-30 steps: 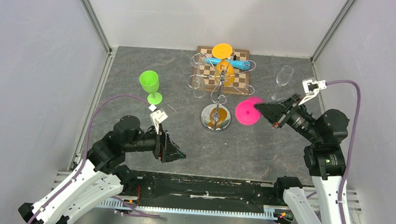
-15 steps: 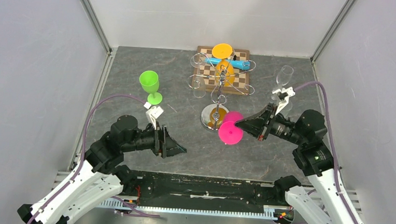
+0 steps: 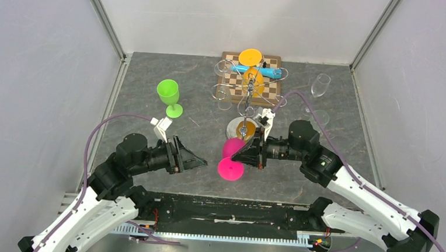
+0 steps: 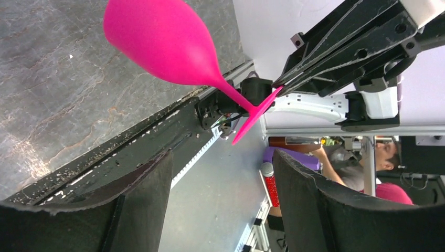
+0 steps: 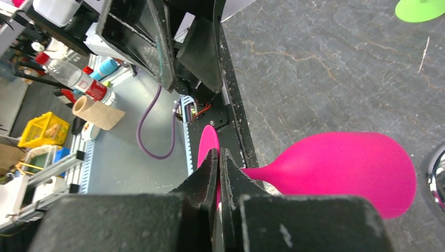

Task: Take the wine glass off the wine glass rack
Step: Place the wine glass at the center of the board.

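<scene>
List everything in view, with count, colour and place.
pink wine glass: one, pink, held in front of the rack base
wine glass rack: one, chrome, table centre
orange wine glass: one, orange, hanging on the rack
blue item: one, blue, among the rack's arms
clear glasses: at least two, clear, hanging on the rack
clear wine glass: one, clear, upright at far right
green wine glass: one, green, upright at left
chessboard: one, brown and cream, behind the rack base
left pincer: one, black, open, facing the pink glass
right pincer: one, black, shut on the edge of the pink glass's foot
</scene>
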`<state>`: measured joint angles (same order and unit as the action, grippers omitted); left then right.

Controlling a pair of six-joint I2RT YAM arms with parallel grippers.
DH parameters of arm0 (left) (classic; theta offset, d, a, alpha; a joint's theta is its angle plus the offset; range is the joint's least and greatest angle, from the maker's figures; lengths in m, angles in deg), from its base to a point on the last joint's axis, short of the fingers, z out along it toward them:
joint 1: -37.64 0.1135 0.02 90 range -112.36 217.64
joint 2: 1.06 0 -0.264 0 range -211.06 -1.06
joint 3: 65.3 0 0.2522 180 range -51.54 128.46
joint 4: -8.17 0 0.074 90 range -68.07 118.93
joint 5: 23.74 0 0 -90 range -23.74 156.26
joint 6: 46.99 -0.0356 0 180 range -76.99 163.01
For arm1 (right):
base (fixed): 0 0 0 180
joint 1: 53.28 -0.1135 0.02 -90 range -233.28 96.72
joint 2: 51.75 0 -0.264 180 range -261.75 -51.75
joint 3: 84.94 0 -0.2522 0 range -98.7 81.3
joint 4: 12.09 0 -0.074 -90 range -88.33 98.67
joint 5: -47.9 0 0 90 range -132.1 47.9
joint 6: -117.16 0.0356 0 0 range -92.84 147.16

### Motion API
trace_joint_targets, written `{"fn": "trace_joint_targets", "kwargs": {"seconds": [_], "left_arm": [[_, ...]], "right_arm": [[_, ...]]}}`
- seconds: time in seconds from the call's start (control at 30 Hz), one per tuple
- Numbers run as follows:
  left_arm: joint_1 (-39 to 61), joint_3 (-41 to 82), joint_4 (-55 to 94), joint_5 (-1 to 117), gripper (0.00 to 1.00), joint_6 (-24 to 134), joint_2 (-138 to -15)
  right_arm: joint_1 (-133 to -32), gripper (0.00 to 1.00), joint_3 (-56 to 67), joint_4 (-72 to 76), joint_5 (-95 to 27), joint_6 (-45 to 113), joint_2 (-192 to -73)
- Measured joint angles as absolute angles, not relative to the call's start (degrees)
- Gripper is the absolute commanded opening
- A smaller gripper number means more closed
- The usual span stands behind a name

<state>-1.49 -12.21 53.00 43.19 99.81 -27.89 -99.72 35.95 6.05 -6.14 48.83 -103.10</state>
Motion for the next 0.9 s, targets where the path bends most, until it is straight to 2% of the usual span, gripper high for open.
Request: {"fn": "trace_joint_targets", "kwargs": {"seconds": [0.6, 0.9], "left_arm": [[-1.49, -9.69, 59.29, 43.68, 0.76, 107.39, -23.94], [-1.49, -9.93, 57.24, 42.34, 0.76, 111.98, -24.35]], "right_arm": [[-109.29, 0.00, 30.88, 4.41, -14.53, 33.16, -105.55], [-118.95, 0.00, 27.76, 6.07, -20.59, 21.07, -107.08]]}}
